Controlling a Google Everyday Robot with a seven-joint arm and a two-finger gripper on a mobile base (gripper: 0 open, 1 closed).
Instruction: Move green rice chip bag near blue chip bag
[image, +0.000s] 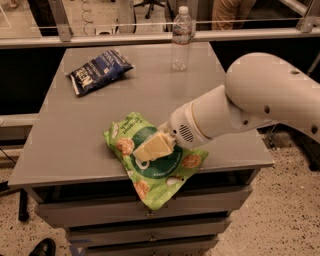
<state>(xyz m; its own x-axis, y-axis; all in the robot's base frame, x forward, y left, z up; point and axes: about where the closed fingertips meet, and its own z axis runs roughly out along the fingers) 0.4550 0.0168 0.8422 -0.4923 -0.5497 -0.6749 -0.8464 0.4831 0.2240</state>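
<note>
The green rice chip bag (150, 165) lies flat at the front edge of the grey table (75, 130), its lower corner hanging over the edge. The gripper (150, 147) comes in from the right on a thick white arm (260, 100) and sits right on top of the bag's dark green circle. The blue chip bag (97, 71) lies at the far left of the table, well apart from the green bag and the gripper.
A clear plastic water bottle (181, 37) stands upright at the back middle of the table. A glass partition with a metal rail (150, 35) runs behind the table. Drawers (150, 220) sit under the tabletop. A dark shoe (42, 247) shows at the bottom left on the floor.
</note>
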